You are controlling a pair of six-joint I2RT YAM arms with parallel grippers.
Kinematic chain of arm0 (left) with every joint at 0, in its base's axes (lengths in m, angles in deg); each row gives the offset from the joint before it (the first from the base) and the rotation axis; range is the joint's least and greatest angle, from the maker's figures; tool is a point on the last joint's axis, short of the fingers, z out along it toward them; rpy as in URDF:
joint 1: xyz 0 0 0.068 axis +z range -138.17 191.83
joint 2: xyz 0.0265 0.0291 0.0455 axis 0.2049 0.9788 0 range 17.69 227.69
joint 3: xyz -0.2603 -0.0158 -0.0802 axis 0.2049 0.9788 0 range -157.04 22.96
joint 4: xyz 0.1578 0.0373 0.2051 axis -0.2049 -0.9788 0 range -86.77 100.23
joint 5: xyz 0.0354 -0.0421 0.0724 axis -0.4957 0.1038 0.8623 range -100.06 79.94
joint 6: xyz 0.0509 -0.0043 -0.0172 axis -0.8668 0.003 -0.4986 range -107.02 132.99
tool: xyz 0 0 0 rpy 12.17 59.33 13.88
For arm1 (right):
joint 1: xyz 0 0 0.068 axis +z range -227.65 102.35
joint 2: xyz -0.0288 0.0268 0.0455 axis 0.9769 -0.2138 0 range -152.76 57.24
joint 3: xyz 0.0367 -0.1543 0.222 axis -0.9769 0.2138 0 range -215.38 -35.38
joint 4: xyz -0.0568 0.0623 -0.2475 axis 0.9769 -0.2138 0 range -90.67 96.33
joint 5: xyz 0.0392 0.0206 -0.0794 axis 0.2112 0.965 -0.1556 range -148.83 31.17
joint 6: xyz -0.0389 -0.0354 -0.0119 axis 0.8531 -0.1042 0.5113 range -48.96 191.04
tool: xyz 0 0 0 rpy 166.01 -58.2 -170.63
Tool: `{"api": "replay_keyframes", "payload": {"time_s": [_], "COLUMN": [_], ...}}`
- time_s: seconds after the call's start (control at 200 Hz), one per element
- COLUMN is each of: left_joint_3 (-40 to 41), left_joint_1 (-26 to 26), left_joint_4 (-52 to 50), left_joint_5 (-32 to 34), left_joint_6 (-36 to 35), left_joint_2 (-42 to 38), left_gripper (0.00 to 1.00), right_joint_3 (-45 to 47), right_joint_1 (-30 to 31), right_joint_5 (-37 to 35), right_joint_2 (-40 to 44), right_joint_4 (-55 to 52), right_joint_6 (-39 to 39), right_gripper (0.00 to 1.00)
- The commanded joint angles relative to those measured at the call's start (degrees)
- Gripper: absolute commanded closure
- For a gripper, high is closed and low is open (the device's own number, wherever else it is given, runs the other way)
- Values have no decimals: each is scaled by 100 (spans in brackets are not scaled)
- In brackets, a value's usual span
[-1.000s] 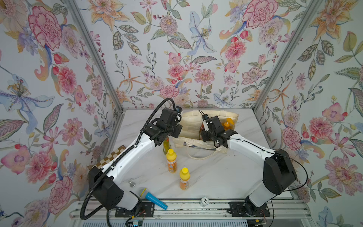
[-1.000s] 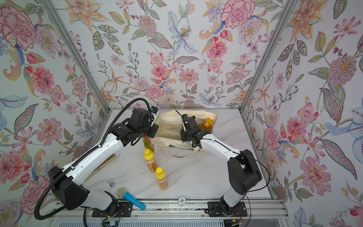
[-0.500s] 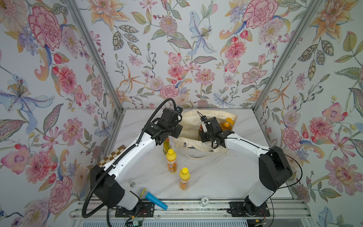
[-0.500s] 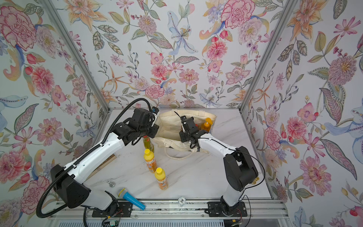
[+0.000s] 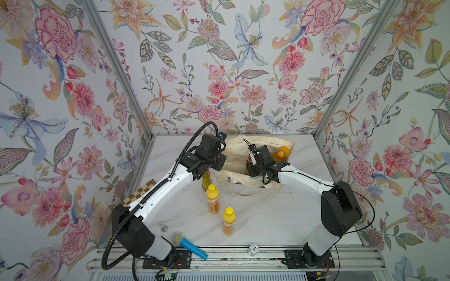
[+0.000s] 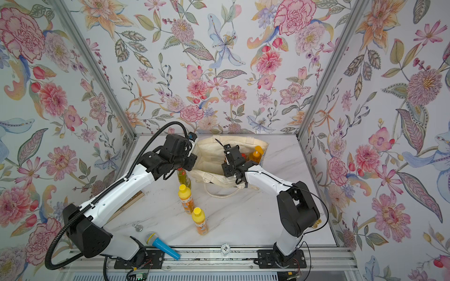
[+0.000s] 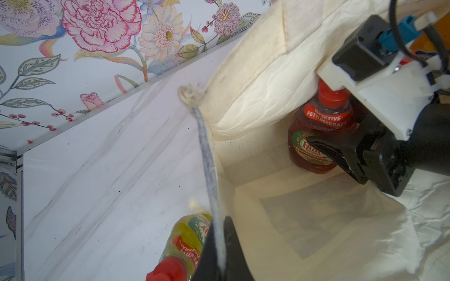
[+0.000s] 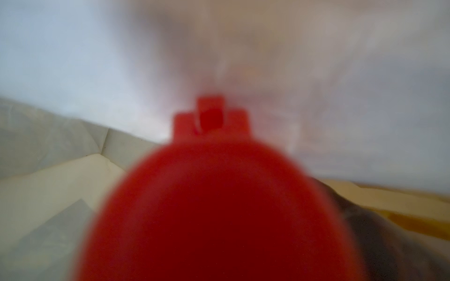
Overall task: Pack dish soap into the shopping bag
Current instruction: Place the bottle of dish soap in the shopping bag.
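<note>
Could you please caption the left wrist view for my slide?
The left gripper pinches the rim of the shopping bag; the right gripper is at a dark red bottle inside.

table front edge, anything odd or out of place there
A blue toy microphone lies on its side at the table's front edge, its handle sticking out past the edge over the rail.

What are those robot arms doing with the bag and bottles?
They are packing dish soap. The left gripper pinches the rim of the shopping bag, holding it open. The right gripper is inside at a dark red bottle; whether it grips is unclear. An orange pump bottle is in too. Two yellow-capped bottles and a yellow-green bottle wait outside.
</note>
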State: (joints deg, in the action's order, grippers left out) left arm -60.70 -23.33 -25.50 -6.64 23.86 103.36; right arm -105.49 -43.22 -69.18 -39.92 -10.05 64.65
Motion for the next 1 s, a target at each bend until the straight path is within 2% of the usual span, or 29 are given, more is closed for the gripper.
{"api": "replay_keyframes", "payload": {"time_s": [0.0, 0.5, 0.871, 0.996], "left_joint_3": [25, 55, 97, 139], "left_joint_1": [51, 43, 44, 44], "left_joint_4": [246, 294, 328, 347], "left_joint_5": [106, 37, 1, -18], "left_joint_6": [-68, -37, 0, 2], "left_joint_2": [-129, -112, -112, -137], "left_gripper": [100, 100, 100, 100], "right_joint_3": [-148, -338, -540, -717], "right_joint_1": [68, 237, 238, 496], "right_joint_5": [-216, -545, -522, -486], "right_joint_2": [186, 922, 1388, 1455], "right_joint_4": [-267, -634, -948, -1131], "right_joint_6": [-2, -15, -94, -153], "right_gripper": [39, 34, 32, 33]}}
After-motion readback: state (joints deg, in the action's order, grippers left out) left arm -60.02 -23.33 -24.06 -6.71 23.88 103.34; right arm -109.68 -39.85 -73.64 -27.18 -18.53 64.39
